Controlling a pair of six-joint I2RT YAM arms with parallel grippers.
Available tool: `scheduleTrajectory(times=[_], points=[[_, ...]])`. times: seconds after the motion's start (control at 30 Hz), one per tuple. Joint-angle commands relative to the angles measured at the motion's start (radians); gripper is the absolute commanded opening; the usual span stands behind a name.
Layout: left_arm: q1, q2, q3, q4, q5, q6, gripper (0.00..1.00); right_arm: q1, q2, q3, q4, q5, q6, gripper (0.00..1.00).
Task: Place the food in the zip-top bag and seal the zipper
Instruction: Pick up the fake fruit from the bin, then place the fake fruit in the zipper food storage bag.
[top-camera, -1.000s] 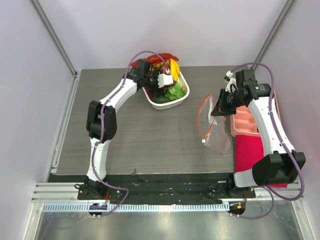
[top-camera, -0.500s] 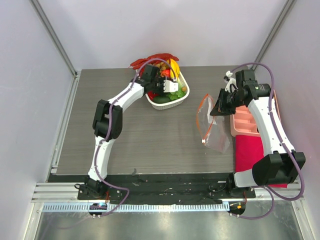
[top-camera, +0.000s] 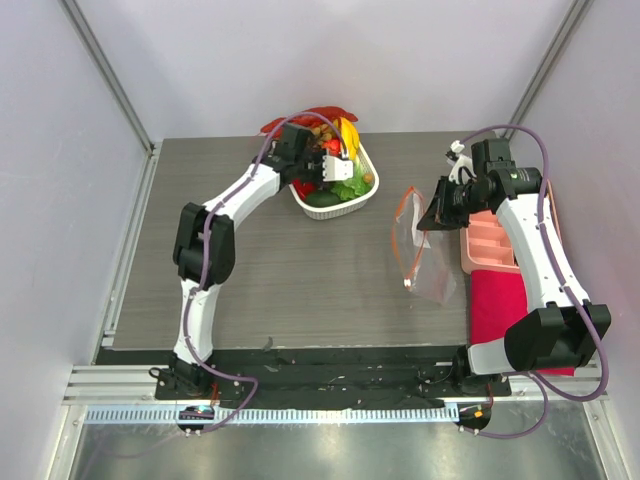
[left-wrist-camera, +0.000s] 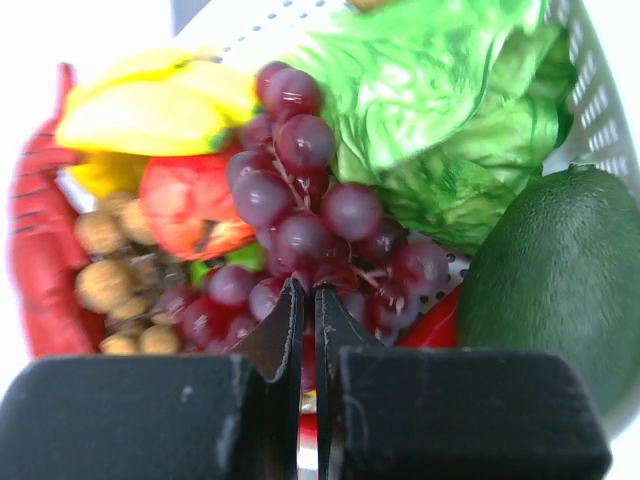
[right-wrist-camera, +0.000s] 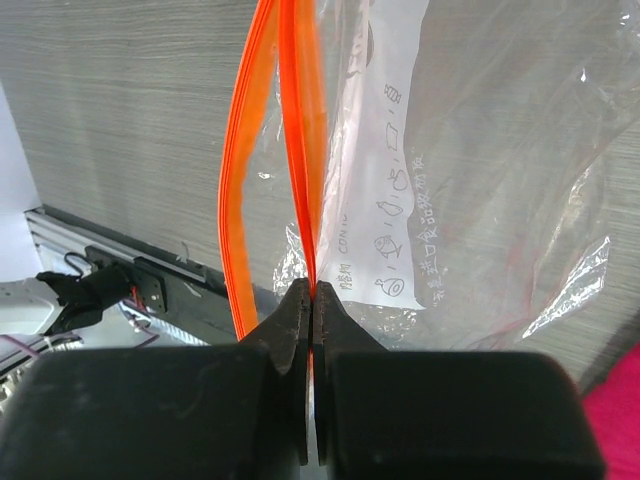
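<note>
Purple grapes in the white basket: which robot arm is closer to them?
Left. The left arm reaches into the basket, jaws shut right against the grapes. The right arm is across the table, jaws pinching the zip-top bag's orange strip.

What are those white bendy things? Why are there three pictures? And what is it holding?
Those are two robot arms bolted to a table, each ending in a two-finger pincher. One picture looks down from above. The other two come from small cameras on the wrists. The left gripper is shut right at the purple grapes in a white basket. The right gripper pinches a clear bag by its orange zipper, with the bag's mouth open. A pink tray sits beside that arm.
</note>
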Motion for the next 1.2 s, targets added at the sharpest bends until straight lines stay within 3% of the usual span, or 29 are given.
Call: scheduleTrajectory(times=[0.0, 0.2, 0.63, 1.17], points=[[0.009, -0.136, 0.007, 0.03, 0.075, -0.107, 0.0, -0.002, -0.016, 0.018, 0.064, -0.108, 0.025, 0.01], [0.015, -0.154, 0.024, 0.054, 0.086, -0.149, 0.0, -0.001, -0.012, 0.019, 0.099, -0.16, 0.062, 0.01], [0.055, -0.163, 0.151, 0.185, 0.098, -0.463, 0.0, 0.0, -0.013, -0.011, 0.235, -0.248, 0.189, 0.01], [0.047, -0.317, 0.193, 0.228, 0.175, -0.888, 0.0, 0.048, 0.033, -0.108, 0.35, -0.148, 0.255, 0.01]])
